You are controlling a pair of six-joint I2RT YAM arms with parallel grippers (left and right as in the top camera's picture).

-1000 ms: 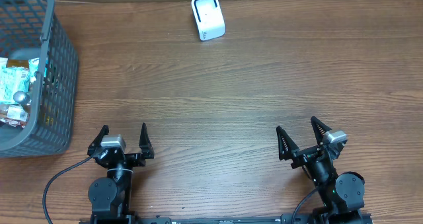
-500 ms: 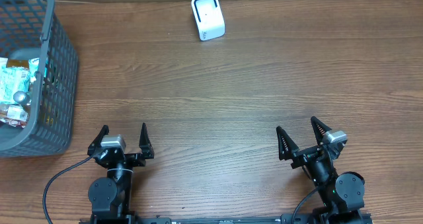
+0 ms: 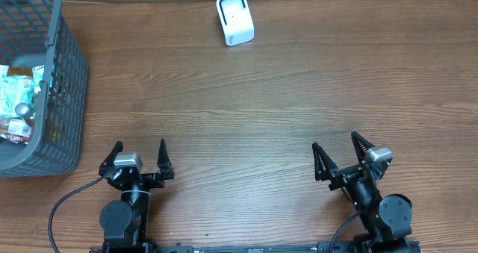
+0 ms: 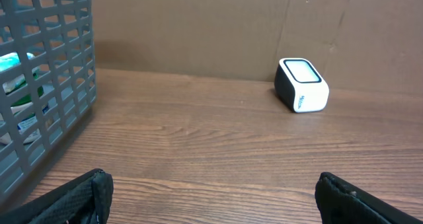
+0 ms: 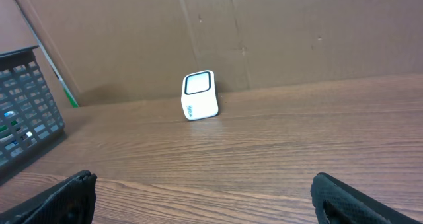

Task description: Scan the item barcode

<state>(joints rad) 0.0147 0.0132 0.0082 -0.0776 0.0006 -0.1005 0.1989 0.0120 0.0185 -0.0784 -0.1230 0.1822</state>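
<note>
A small white barcode scanner [image 3: 234,19] stands at the table's far edge; it shows too in the left wrist view [image 4: 301,85] and the right wrist view [image 5: 199,95]. Packaged items [image 3: 16,104] lie in the grey basket [image 3: 67,81] at the far left. My left gripper [image 3: 140,157] rests open near the front edge, with nothing between its fingers [image 4: 86,196]. On the right, my right gripper [image 3: 335,154] is likewise open and empty, its fingers [image 5: 340,196] wide apart. Both grippers are far from the scanner.
A brown cardboard wall [image 4: 198,26] runs behind the table's far edge. The basket wall [image 4: 46,85] stands to the left of the left gripper. Bare wood tabletop [image 3: 246,111] lies between the grippers and the scanner.
</note>
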